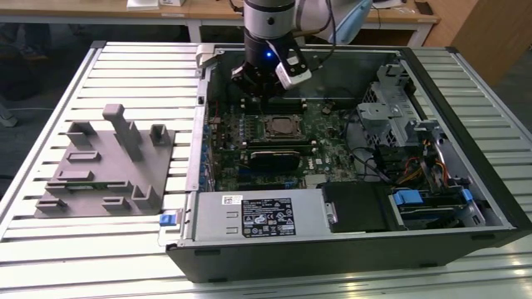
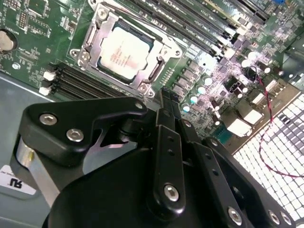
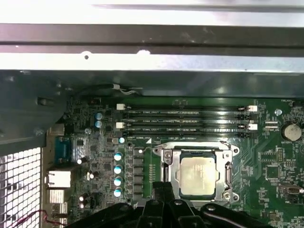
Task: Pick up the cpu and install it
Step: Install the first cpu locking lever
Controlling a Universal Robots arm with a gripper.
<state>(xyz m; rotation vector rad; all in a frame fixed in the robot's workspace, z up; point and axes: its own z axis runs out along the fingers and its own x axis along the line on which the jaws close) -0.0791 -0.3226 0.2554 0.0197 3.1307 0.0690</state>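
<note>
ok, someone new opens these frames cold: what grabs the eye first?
Probably the open computer case on the slatted table, with the arm's gripper hanging inside over the green motherboard. Next, the cpu, its pale silver top bright inside the metal-rimmed socket frame, beside the memory slots in the first wrist view. The grey plastic fixture with upright blocks sits outside the case on the exterior view's left.

Arm (image 1: 270,25) reaching down, gripper (image 2: 164,102) fingers closed together, empty
</note>
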